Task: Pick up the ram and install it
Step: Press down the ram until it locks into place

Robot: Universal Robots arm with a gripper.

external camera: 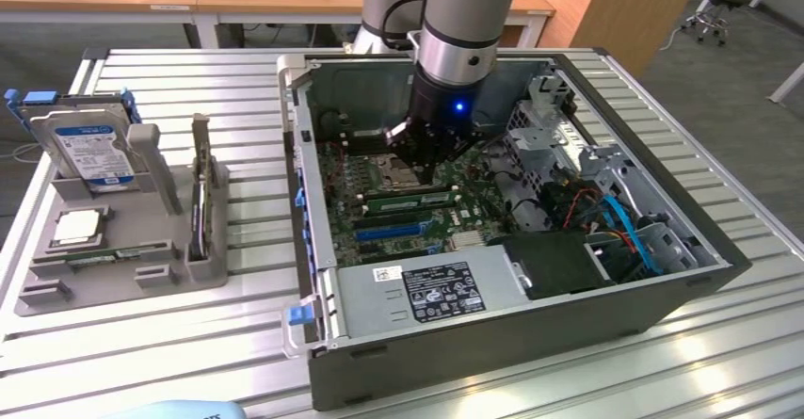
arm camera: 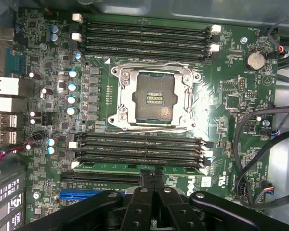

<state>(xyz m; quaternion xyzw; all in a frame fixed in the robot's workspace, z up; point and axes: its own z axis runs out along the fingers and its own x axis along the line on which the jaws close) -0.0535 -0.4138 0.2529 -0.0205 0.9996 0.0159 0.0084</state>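
The ram (arm camera: 111, 168) is a long green stick that sits edge-up in a memory slot just beside the open processor socket (arm camera: 154, 98). In the exterior view the ram (external camera: 405, 197) lies along the motherboard, right under the arm. My gripper (arm camera: 152, 177) hangs directly over the middle of the stick with its black fingers pressed together and nothing between them. The tips look to be at or on the stick's upper edge. In the exterior view the gripper (external camera: 424, 167) reaches down inside the open computer case (external camera: 503, 297).
Empty memory slots (arm camera: 144, 33) run along the far side of the socket. Black cables (arm camera: 260, 139) and a drive cage (external camera: 553, 136) crowd the case's side. On the exterior view's left, a grey holder (external camera: 151, 212) carries a blue-labelled hard drive (external camera: 94, 151) and a silver processor chip (external camera: 78, 226).
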